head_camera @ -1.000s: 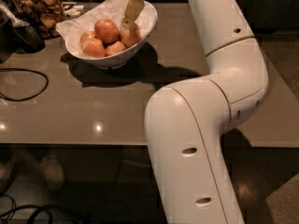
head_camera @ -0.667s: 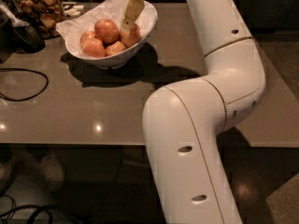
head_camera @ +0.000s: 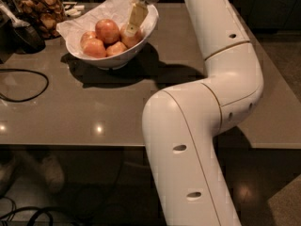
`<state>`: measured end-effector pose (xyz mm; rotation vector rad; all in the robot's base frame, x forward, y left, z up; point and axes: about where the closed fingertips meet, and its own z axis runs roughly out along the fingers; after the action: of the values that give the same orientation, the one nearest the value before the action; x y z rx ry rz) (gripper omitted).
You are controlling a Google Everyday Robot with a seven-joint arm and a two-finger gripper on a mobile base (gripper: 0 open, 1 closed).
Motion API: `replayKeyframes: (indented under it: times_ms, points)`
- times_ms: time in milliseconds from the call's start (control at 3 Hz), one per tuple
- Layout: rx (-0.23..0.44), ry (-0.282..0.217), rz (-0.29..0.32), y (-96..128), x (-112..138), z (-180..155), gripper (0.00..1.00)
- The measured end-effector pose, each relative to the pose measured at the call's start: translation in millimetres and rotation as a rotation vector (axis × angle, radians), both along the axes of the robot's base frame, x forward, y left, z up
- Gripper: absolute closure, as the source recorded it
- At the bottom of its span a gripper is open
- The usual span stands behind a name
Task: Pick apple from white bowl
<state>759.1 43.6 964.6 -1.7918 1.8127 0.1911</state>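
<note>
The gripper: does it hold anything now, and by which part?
Cannot be told. The gripper is down in the white bowl, at the rightmost apple; no grasp shows.

1. Glossy grey-brown rectangular tabletop (head_camera: pixel 94 112), with two small bright light reflections near its front edge.
2. Dark, faintly reflective floor (head_camera: pixel 254 173) below.
3. Thin black cable (head_camera: pixel 28 91) looped at table's left.
4. Gripper (head_camera: pixel 133 25) over the table's far end.

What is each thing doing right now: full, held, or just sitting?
white bowl: upright on the table, paper-lined.
apple: resting in the bowl beside other apples.
gripper: low inside the bowl, at the apple.
glass jar: upright, holds brown snacks.
cable: lying looped on the table.
</note>
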Motion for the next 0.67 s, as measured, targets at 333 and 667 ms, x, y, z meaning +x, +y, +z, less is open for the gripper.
replayKeyframes:
  times_ms: [333, 667]
  points:
    - [-0.028, 0.012, -0.011, -7.2, 5.0, -13.4, 0.27]
    - [-0.055, 0.014, -0.018, -13.9, 8.4, -21.1, 0.27]
